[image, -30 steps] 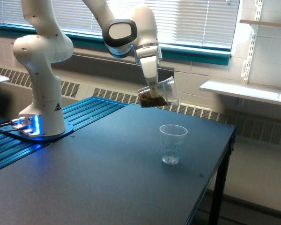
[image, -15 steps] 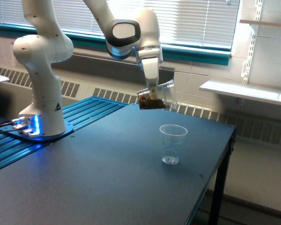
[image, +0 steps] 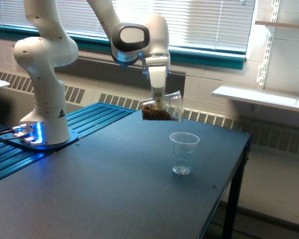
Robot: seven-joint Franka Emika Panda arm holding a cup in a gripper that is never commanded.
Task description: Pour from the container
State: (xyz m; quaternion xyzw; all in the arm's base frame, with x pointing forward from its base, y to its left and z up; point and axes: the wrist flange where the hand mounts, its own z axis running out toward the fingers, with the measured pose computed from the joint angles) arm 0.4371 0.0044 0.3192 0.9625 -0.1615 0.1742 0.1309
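Clear, thin plastic: the container [image: 163,106], wide-mouthed, tipped far over onto its side in the air, mouth turned toward the exterior view's right. Brown, lumpy contents heaped along its lower wall, reaching toward the rim. Clamped by the gripper [image: 158,99], fingers closed on the cup's wall from above, at the end of the white robot arm [image: 137,35] bending down from the top of the frame. Held above the dark blue-grey table [image: 89,189], up and to the exterior view's left of a narrow tapered clear cup [image: 183,153], close to it and partly over its mouth. That tapered cup upright on the table near the far right edge, faint dark marks on its wall, nothing clearly visible inside. Arm's white base [image: 45,79] at the exterior view's left, bolted beside a ribbed blue panel [image: 84,117], blue lights glowing at its foot. Behind: window blinds [image: 209,20], a teal sill, a wall heater grille, white shelves [image: 261,94] at the right.
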